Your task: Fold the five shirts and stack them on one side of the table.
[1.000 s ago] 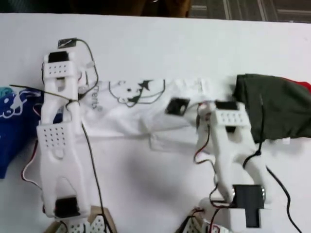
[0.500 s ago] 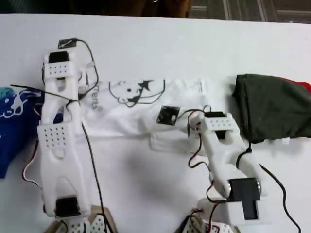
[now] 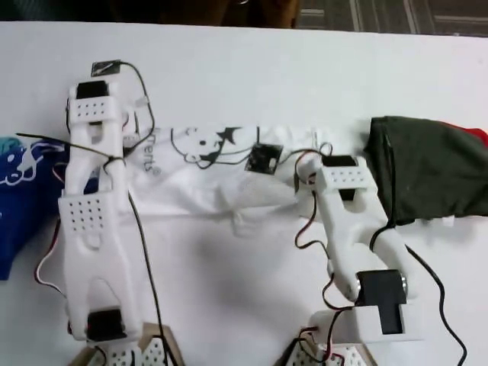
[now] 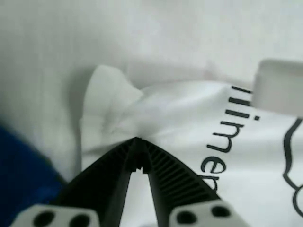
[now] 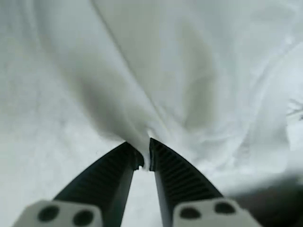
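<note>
A white shirt with a black cartoon print lies spread across the middle of the table. My left gripper is shut on its bunched left edge, next to the black lettering; the black fingertips pinch the cloth in the left wrist view. My right gripper is shut on a raised fold of the same shirt near its right end, and its fingertips clamp the ridge of fabric.
A folded dark green shirt lies on a red one at the right edge, close to the right arm. A blue shirt lies at the left edge, also seen beside the left gripper. Bare table stretches beyond the shirt.
The right arm moved left, then toward the table's far side, pulling the white shirt's right part with it; the loose lower flap drew in. The left arm kept still.
</note>
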